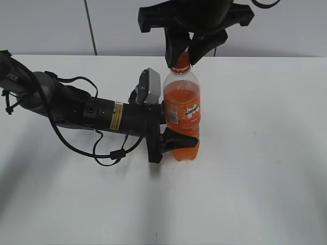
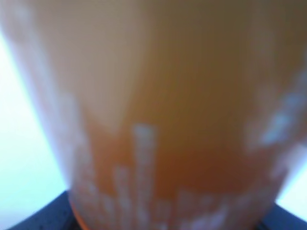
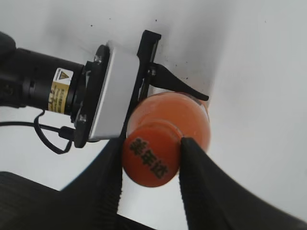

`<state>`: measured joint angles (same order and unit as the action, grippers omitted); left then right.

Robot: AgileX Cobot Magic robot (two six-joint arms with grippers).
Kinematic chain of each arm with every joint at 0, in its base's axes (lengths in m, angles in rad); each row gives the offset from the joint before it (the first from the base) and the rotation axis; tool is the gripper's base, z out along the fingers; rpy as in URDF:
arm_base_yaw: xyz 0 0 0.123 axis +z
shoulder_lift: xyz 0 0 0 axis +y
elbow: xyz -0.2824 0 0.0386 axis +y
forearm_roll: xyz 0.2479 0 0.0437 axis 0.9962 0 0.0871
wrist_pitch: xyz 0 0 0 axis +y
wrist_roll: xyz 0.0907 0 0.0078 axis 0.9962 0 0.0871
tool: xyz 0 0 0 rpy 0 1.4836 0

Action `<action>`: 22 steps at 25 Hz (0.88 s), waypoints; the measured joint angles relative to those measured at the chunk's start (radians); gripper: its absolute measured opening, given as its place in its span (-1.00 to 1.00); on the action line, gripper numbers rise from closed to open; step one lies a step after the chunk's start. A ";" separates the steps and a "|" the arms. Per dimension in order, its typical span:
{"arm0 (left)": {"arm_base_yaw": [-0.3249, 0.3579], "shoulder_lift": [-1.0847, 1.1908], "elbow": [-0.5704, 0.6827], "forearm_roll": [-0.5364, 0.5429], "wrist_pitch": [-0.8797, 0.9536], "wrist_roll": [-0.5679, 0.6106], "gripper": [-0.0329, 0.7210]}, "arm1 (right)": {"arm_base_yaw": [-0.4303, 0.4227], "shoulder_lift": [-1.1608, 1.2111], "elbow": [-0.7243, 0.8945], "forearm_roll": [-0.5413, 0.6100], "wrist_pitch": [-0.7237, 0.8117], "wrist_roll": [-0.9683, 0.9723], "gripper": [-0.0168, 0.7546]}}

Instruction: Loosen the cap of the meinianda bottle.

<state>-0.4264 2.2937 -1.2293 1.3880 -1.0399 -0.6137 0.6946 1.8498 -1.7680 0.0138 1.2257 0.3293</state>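
Observation:
The meinianda bottle [image 1: 182,109] stands upright on the white table, full of orange liquid, with an orange label. My left gripper [image 1: 171,133] is shut on its lower body from the left; the left wrist view shows only the blurred orange bottle wall [image 2: 158,110] filling the frame. My right gripper [image 1: 182,53] comes down from above and is shut on the orange cap [image 1: 180,60]. In the right wrist view both black fingers [image 3: 150,154] press the sides of the cap [image 3: 151,159], which has dark characters on top.
The white table [image 1: 265,168] spreads around the bottle. The left arm and its looped black cables [image 1: 110,153] lie across the table's left half. A grey wall [image 1: 46,25] stands behind.

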 joint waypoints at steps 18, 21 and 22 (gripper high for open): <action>0.000 0.000 0.000 0.010 0.000 0.000 0.14 | 0.000 0.000 -0.007 -0.001 0.001 -0.971 -0.26; 0.000 0.000 -0.001 0.011 0.000 0.000 0.14 | 0.000 0.000 -0.007 -0.002 0.001 -1.122 -0.26; 0.000 0.000 -0.002 0.011 0.000 0.000 0.14 | 0.000 0.000 -0.007 -0.002 0.001 -1.172 -0.26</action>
<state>-0.4264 2.2937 -1.2312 1.3994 -1.0399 -0.6137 0.6946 1.8498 -1.7745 0.0120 1.2267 -0.8424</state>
